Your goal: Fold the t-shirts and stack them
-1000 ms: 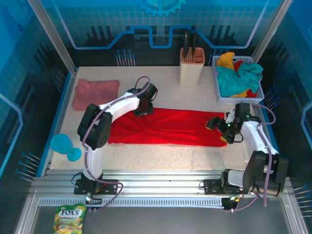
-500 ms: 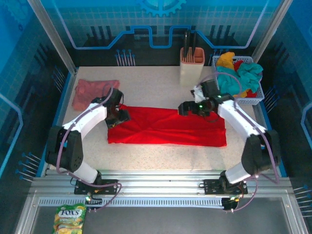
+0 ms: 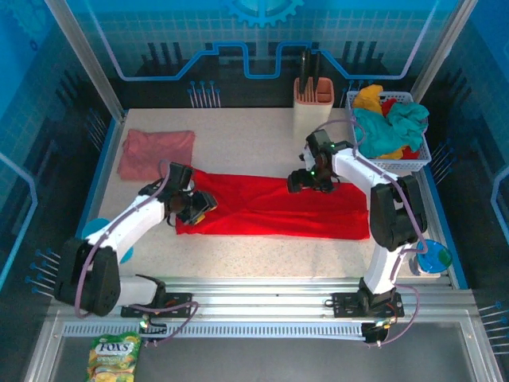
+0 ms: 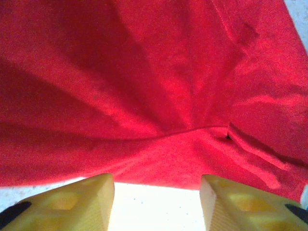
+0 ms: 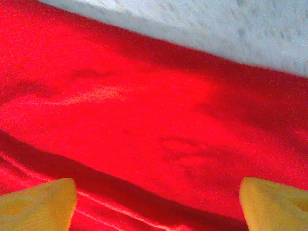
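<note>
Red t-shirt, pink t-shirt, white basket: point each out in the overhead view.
red t-shirt (image 3: 270,211), top external view, middle of the flat strip.
pink t-shirt (image 3: 155,151), top external view, centre of the folded cloth.
white basket (image 3: 406,161), top external view, its near wall.

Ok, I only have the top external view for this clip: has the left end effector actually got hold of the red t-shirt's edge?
Observer: No. In the left wrist view the left end effector is open, with bare table between its fingers and the red t-shirt edge lying right at their tips.
Operator: And the right one, anything pinched?
Observer: Nothing. In the right wrist view the right end effector has its fingers wide apart over smooth red cloth.
Operator: Is it near an edge?
Observer: Yes, the shirt's edge and a strip of table run across the top of that view.
</note>
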{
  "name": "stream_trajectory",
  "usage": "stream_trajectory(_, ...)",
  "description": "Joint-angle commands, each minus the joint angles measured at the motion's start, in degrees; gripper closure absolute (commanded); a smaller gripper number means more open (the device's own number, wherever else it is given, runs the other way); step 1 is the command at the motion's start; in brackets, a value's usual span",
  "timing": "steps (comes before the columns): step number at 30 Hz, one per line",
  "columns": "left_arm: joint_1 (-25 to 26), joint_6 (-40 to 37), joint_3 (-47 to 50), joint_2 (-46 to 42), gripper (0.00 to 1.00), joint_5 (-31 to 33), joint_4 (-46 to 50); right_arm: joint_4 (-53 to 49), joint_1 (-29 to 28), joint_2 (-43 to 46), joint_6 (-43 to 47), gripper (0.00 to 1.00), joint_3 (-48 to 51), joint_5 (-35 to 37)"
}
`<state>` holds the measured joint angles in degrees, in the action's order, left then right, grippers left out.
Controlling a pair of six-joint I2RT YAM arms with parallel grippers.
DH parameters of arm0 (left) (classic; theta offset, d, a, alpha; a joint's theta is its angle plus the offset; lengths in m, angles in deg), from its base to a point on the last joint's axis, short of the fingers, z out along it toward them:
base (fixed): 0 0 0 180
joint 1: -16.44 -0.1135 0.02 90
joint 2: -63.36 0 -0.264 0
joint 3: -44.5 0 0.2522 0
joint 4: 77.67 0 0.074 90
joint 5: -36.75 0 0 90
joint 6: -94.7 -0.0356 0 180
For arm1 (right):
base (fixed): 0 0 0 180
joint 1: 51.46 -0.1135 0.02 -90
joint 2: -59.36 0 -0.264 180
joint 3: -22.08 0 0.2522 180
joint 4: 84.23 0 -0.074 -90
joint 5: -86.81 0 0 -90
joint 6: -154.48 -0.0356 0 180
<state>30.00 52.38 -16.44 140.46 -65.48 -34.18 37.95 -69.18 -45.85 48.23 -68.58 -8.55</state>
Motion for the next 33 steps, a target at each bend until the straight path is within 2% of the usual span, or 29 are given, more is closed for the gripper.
stream_trajectory(1, 0.24, -0.21, -5.02, 7.15, 0.52, 1.53, -5.08, -0.03, 2.47, 1.21, -3.81, 0.16, 3.01, 0.43)
stream_trajectory(5, 0.32, -1.95, -10.55, 15.83, 0.56, 3.23, -3.51, 2.17, 4.2, 2.05, -5.38, 0.22, 5.88, 1.95)
stream_trajectory(14, 2.8, -5.61, -20.69, 31.21, 0.56, 9.37, 1.59, 1.23, 8.69, 0.06, -12.13, 0.38, 10.22, 4.57)
stream_trajectory(20, 5.22, -6.52, -31.66, 40.69, 0.57, 10.01, 4.28, 3.62, 9.68, 4.54, -14.02, 0.38, 18.08, 2.32)
stream_trajectory(26, 5.49, -9.43, -47.87, 50.17, 0.57, 10.65, 10.24, 6.68, 8.43, 9.28, -16.93, 0.37, 24.21, -1.26)
stream_trajectory(33, 6.39, -13.29, -73.72, 63.26, 0.57, 8.21, 20.18, 10.01, 1.51, 12.06, -22.68, 0.37, 26.19, -3.53)
